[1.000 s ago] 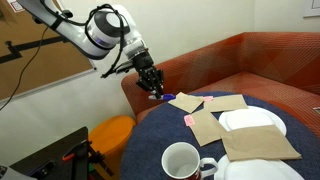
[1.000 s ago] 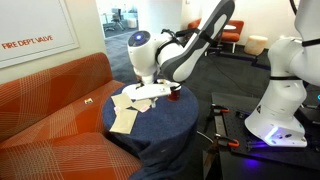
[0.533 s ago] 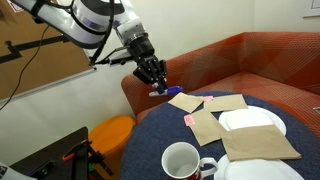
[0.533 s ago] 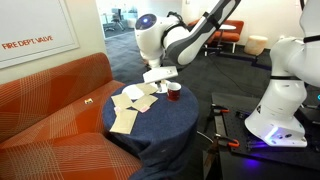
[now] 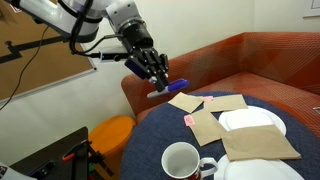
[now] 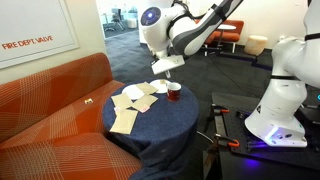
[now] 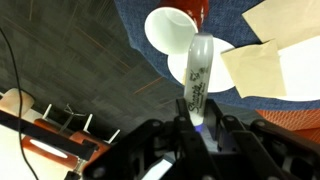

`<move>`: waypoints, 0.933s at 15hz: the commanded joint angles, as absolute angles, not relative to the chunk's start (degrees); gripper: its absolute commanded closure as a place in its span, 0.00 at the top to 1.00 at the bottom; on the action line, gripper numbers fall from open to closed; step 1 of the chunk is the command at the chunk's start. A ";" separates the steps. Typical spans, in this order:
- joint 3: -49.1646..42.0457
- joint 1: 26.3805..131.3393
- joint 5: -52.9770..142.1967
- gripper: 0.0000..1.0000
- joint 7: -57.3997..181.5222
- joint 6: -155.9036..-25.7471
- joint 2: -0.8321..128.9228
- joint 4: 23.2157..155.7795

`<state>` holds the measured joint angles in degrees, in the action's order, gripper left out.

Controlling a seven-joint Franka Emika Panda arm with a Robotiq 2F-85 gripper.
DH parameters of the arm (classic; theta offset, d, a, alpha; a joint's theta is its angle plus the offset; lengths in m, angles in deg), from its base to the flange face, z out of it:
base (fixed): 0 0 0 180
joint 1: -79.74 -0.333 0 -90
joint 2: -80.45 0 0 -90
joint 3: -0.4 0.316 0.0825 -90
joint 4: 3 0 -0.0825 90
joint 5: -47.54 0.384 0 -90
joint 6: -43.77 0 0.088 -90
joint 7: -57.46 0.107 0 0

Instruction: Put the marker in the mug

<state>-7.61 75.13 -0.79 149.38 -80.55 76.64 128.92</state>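
Observation:
My gripper (image 5: 160,78) is shut on the marker (image 5: 172,86), a short blue stick with a pale end, and holds it high above the round blue table (image 5: 150,140). In the wrist view the marker (image 7: 196,75) sticks out from between the fingers (image 7: 196,125) toward the white mug (image 7: 172,30) far below. The mug (image 5: 182,160) stands upright and empty at the table's near side, handle to the right. It shows small in an exterior view (image 6: 174,91), with the gripper (image 6: 166,66) above the table.
Several tan paper napkins (image 5: 258,143) and two white plates (image 5: 248,120) lie on the table, with a small pink-red object (image 5: 187,120) among them. An orange sofa (image 5: 250,55) curves behind. An orange stool (image 5: 108,132) and a white robot (image 6: 284,90) stand nearby.
My gripper has risen from well above the table's open cloth, carrying the marker up and slightly toward the table's middle.

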 commanded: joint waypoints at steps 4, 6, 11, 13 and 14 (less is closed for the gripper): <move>-4.54 77.93 -8.44 0.06 157.57 -71.72 80.49 131.21; -4.24 78.35 -10.17 0.06 161.14 -70.84 80.21 131.58; -3.81 78.97 -13.71 0.06 170.37 -70.93 79.19 132.86; -3.62 78.96 -15.74 0.06 173.69 -70.63 78.59 133.24; -3.51 78.93 -17.04 0.06 175.88 -70.37 78.23 133.41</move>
<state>-4.96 78.05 -13.74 170.39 -72.06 78.30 132.45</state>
